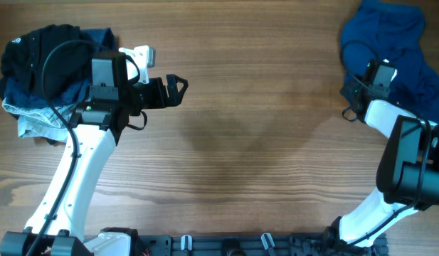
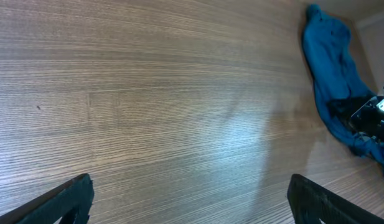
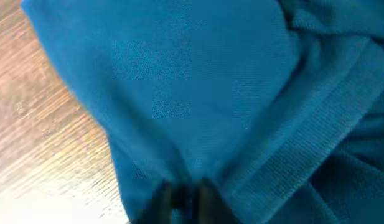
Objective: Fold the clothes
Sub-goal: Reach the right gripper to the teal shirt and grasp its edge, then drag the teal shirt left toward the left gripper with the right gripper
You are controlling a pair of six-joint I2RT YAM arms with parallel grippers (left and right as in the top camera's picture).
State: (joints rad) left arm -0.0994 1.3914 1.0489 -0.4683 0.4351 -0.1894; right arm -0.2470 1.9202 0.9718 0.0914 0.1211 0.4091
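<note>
The royal-blue garment (image 1: pixel 393 43) lies bunched at the table's far right corner; it also shows in the left wrist view (image 2: pixel 332 74). It fills the right wrist view (image 3: pixel 198 93), with a ribbed hem band at the right. My right gripper (image 3: pixel 187 198) has its dark fingers close together, pinching a fold of the blue cloth at the garment's near left edge (image 1: pixel 361 89). My left gripper (image 1: pixel 178 88) is open and empty, hovering over bare wood at the left, its fingers wide apart (image 2: pixel 188 202).
A heap of other clothes sits at the far left: a black garment (image 1: pixel 41 53) over pale denim jeans (image 1: pixel 30 117). Bare wooden table (image 1: pixel 262 128) lies between the two arms. The arm bases stand along the near edge.
</note>
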